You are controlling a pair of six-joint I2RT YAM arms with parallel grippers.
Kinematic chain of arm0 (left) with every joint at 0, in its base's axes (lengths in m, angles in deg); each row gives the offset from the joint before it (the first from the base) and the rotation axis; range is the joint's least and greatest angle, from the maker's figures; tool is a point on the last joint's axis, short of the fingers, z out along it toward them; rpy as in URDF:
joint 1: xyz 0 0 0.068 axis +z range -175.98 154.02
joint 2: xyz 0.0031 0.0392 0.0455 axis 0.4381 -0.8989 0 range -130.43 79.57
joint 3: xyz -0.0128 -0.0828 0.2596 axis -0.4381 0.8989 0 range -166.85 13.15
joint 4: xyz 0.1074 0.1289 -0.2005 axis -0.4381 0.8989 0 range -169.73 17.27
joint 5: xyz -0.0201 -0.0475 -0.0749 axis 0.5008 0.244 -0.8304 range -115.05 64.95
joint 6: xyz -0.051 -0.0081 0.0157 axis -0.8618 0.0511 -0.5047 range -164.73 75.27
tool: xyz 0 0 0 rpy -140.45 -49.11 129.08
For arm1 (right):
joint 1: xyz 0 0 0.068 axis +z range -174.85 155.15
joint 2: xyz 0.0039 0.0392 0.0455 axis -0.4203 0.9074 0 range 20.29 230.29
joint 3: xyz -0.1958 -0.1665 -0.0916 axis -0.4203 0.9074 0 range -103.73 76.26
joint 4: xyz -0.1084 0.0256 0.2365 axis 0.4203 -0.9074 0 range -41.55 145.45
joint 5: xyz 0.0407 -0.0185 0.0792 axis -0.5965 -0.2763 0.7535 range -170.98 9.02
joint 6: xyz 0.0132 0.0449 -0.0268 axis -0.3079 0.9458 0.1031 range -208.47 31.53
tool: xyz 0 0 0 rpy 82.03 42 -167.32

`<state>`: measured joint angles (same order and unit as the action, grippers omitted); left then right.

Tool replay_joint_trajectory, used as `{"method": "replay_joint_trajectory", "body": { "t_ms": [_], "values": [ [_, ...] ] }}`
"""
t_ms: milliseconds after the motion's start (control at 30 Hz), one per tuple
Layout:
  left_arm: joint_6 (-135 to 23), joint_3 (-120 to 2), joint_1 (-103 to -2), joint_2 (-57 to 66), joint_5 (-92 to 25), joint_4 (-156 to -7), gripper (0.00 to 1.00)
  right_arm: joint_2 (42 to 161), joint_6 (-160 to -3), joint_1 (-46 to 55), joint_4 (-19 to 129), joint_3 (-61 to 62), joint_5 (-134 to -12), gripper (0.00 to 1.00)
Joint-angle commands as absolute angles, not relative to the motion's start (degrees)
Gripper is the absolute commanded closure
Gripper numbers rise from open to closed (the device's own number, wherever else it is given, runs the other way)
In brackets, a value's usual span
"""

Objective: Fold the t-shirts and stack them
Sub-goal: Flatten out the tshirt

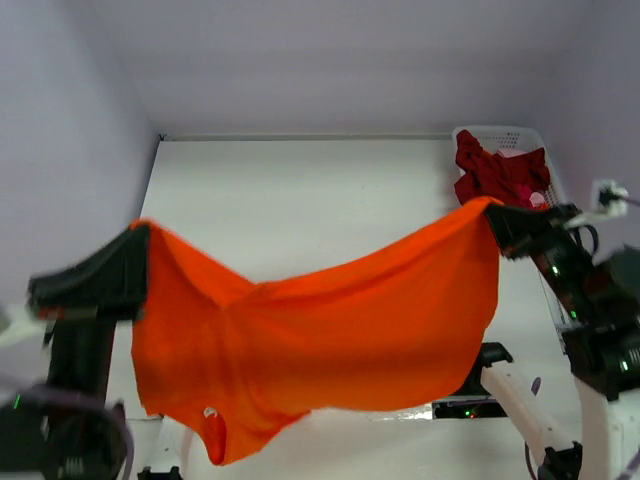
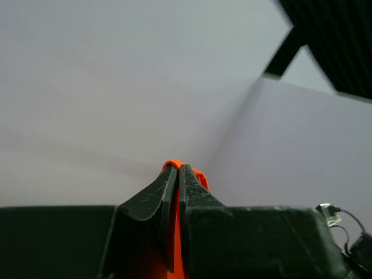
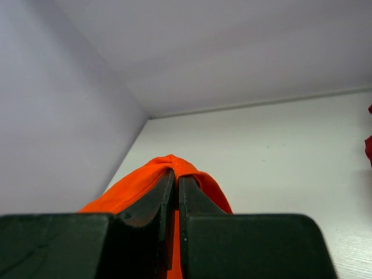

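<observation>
The orange shirt [image 1: 320, 350] hangs spread above the table [image 1: 300, 190], left tool [image 1: 143, 245] and right tool [image 1: 497, 215] each clenched on 1 edge; the red shirt [image 1: 495, 175] lies in the basket [image 1: 505, 131]. This looks like the spreading step; next it likely needs lowering flat for folding

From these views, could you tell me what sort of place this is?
Probably a robot lab's test cell: a white table boxed in by pale walls, a lattice basket holding a crimson t-shirt, and an orange t-shirt stretched between the left arm and right arm.
</observation>
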<state>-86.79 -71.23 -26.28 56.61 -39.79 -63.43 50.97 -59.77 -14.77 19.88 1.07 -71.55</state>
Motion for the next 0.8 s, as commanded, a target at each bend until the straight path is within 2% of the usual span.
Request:
{"method": "replay_joint_trajectory", "body": {
  "t_ms": [0, 133, 333, 433, 600, 767],
  "values": [
    [-85.5, -63.0, -26.6, 44.2, -38.1, -70.0, 1.0, 61.9, -59.4, -15.2, 27.8, 1.4, -72.9, 1.0],
    [-84.3, -61.1, -26.6, 29.4, -33.5, -75.7, 1.0, 76.1, -58.9, -15.2, 31.8, -6.9, -74.4, 1.0],
    [-83.8, -70.9, -26.6, 9.6, -28.1, -78.5, 1.0, 98.6, -59.0, -15.2, 31.1, -24.0, -75.0, 1.0],
    [-83.7, -76.7, -26.6, 3.1, -27.3, -77.7, 1.0, 105.7, -59.9, -15.2, 27.8, -34.1, -74.5, 1.0],
    [-83.8, -80.8, -25.5, 0.6, -27.4, -76.7, 1.0, 112.9, -61.7, -15.2, 24.3, -42.6, -74.9, 1.0],
    [-84.4, -79.1, -25.5, 7.4, -29.1, -76.0, 1.0, 107.6, -61.9, -15.2, 24.0, -37.9, -74.8, 1.0]
  ]
}}
